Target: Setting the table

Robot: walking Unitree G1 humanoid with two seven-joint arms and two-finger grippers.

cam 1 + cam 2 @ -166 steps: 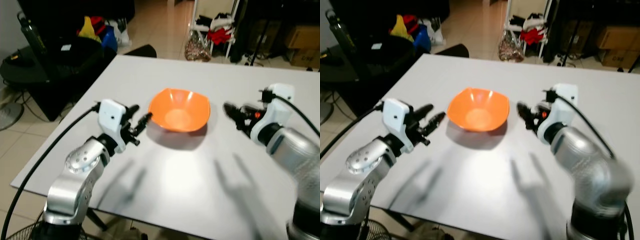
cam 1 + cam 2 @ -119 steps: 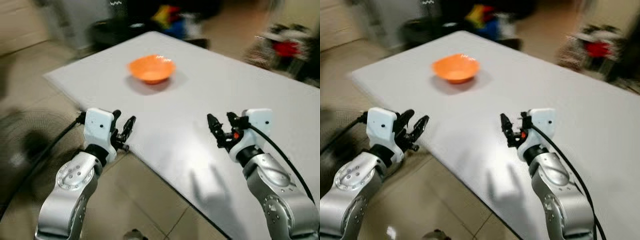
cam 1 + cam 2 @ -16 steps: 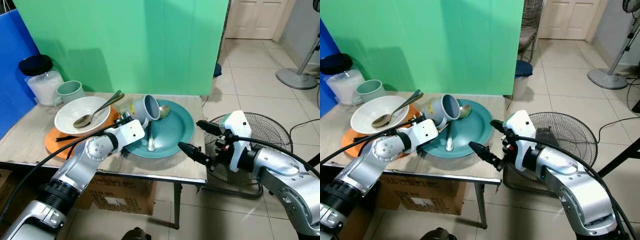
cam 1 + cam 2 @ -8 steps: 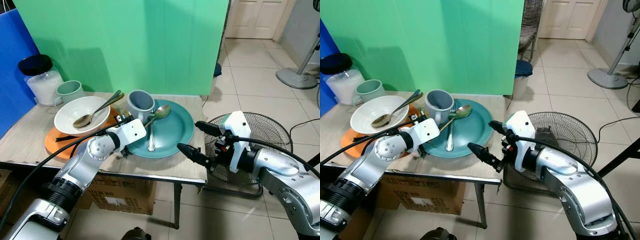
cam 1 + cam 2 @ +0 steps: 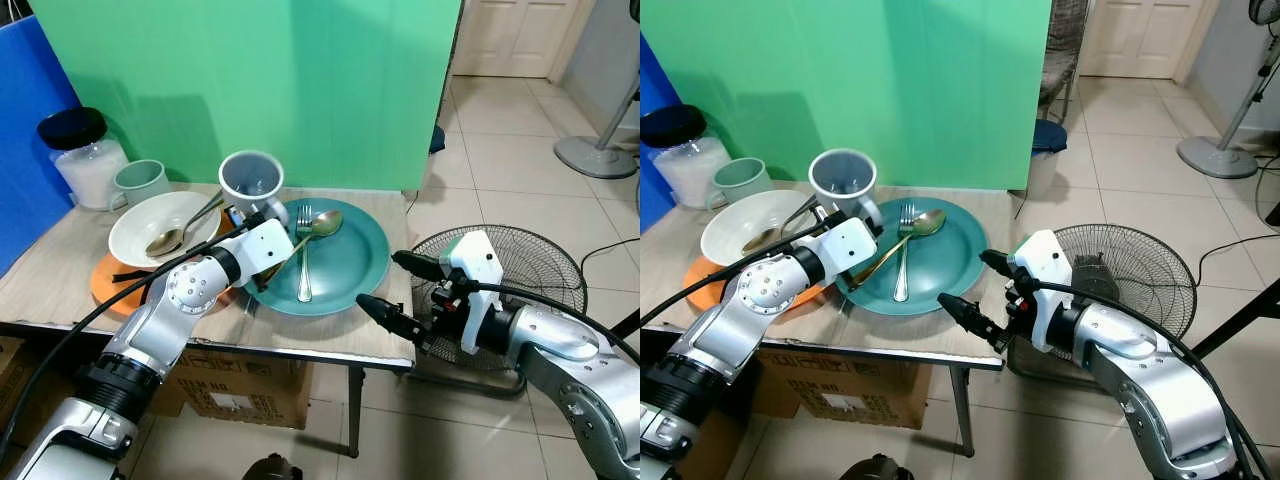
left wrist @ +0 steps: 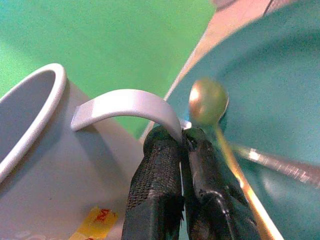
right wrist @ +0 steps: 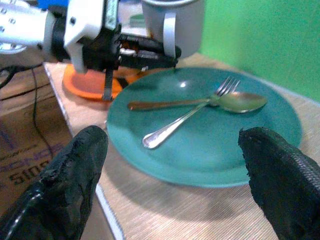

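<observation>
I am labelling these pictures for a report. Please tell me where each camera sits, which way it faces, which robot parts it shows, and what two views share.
Left eye view: on the head, looking forward and down at the table; both silver arms show.
Right eye view: same head, same scene.
Left wrist view: along the left gripper, shut on the grey mug by its handle.
Right wrist view: along the open right gripper, towards the teal plate.
Shared: both wrist views show the spoon on the teal plate.

Silver jointed arms, white wrist housings, black cables trailing, long black textured fingers, red wrist marking.
</observation>
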